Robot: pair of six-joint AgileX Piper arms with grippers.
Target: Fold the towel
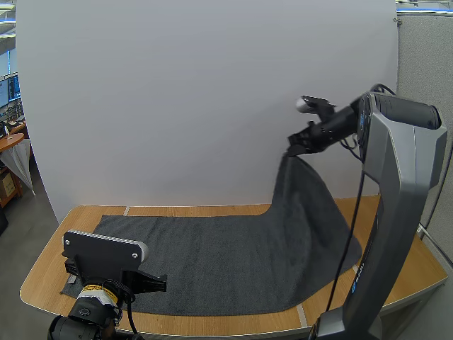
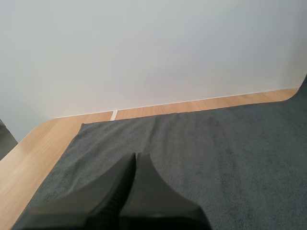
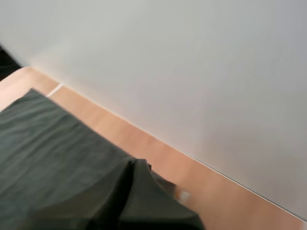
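Towel [image 1: 212, 262], dark grey: corner pinched in right gripper [image 1: 292, 147], cloth draping beneath it to the table [image 1: 42, 273], likely lifted for folding; left gripper [image 2: 135, 160] clenched empty above the flat end.

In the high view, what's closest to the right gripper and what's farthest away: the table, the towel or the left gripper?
1. towel: its back right corner is pinched in the right gripper, high above the table.
2. table: bare wood lies below that gripper, on the right side.
3. left gripper: far across at the front left, low over the towel.
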